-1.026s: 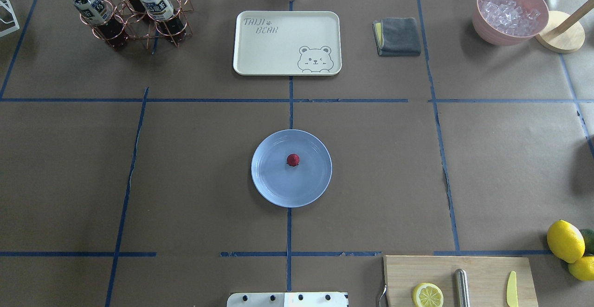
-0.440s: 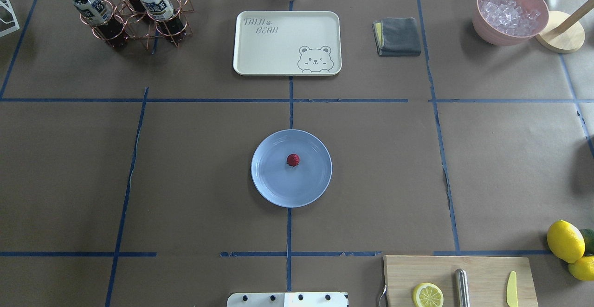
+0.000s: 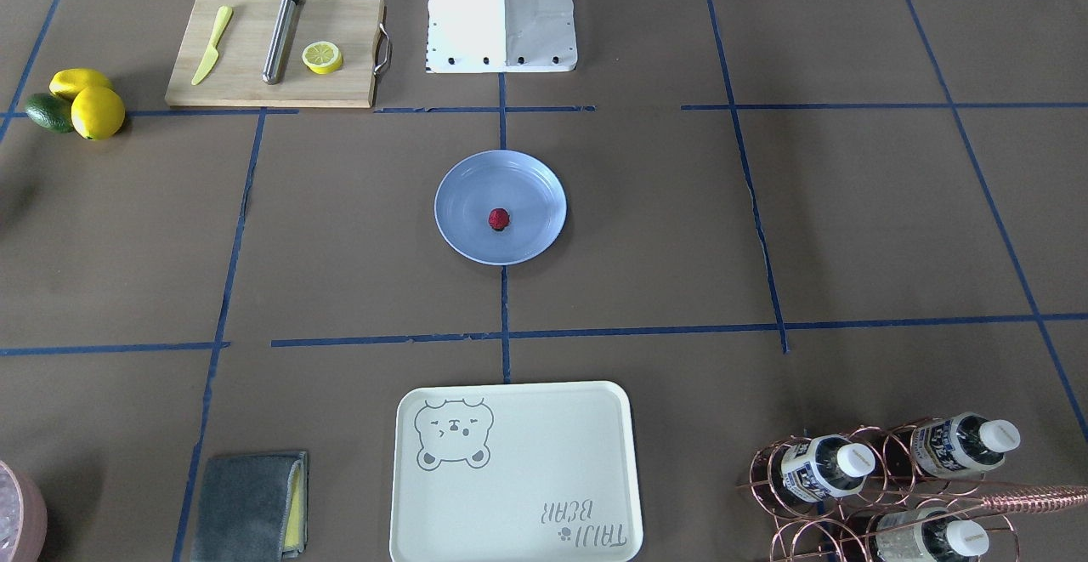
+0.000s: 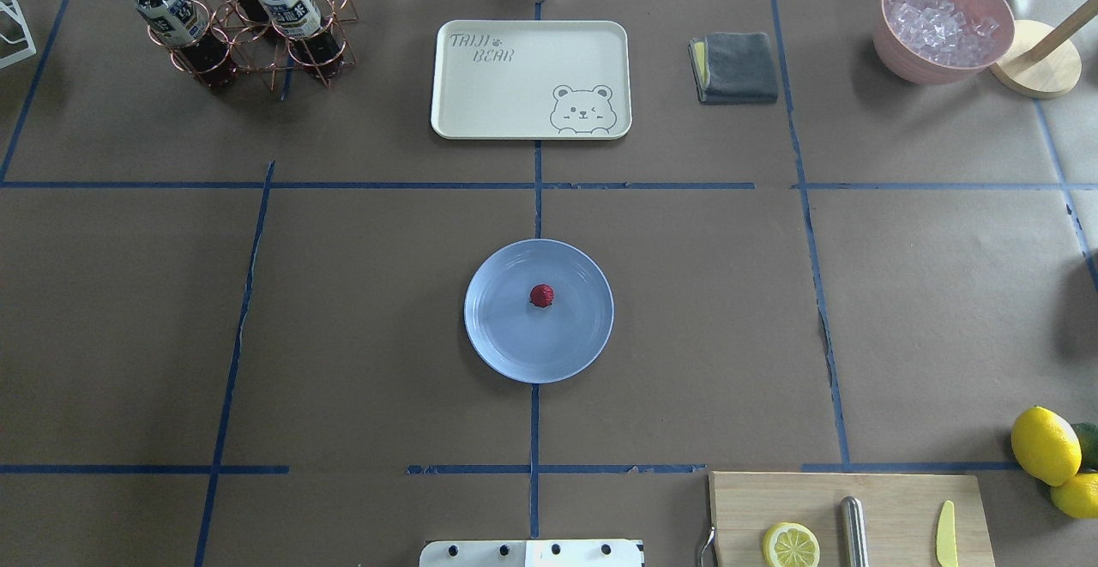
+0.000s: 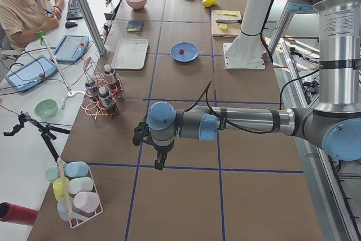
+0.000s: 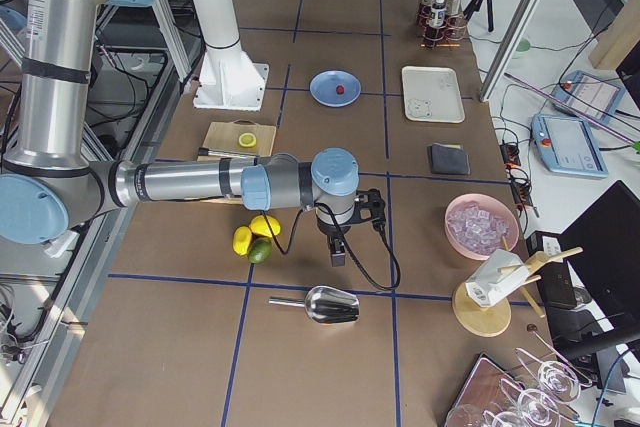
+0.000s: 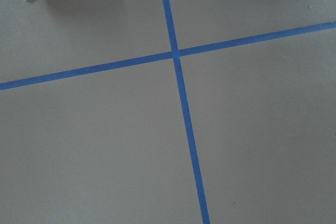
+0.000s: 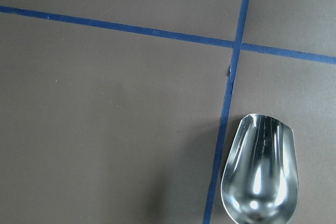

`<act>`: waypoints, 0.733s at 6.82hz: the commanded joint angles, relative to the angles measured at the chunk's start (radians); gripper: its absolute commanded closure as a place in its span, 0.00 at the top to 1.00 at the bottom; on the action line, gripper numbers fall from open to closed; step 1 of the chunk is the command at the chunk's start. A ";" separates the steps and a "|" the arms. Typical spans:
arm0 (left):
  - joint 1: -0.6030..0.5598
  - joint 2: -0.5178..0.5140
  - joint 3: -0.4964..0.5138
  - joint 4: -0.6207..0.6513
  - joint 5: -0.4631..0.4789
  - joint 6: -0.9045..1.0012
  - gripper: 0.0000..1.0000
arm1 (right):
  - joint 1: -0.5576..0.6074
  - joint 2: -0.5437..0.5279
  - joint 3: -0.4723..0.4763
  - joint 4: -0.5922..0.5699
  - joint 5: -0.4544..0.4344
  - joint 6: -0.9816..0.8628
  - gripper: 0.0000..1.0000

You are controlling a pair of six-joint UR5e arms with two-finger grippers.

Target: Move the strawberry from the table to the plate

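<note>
A small dark-red strawberry (image 4: 541, 295) (image 3: 499, 219) rests near the middle of the round light-blue plate (image 4: 502, 346) (image 3: 457, 235), which stands at the centre of the brown table (image 4: 360, 318). No gripper is near it. The left gripper (image 5: 159, 162) hangs far off over bare table at the robot's left end and shows only in the exterior left view. The right gripper (image 6: 338, 252) hangs beyond the lemons at the robot's right end and shows only in the exterior right view. I cannot tell whether either is open or shut.
Behind the plate lies a cream bear tray (image 4: 531, 78), with a grey cloth (image 4: 736, 67), a pink bowl of ice (image 4: 942, 22) and a bottle rack (image 4: 244, 22) along the far side. A cutting board (image 4: 849, 515) and lemons (image 4: 1045, 445) are near right. A metal scoop (image 8: 260, 171) lies under the right wrist.
</note>
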 commanded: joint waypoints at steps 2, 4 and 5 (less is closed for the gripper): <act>0.001 -0.004 -0.008 -0.002 -0.002 -0.001 1.00 | 0.000 0.006 -0.006 0.000 -0.001 -0.002 1.00; 0.001 -0.007 -0.013 -0.002 -0.002 0.001 1.00 | 0.000 0.007 -0.012 -0.002 -0.003 -0.002 1.00; 0.001 -0.010 -0.013 -0.002 -0.001 0.001 1.00 | 0.000 0.007 -0.018 -0.002 -0.003 0.000 1.00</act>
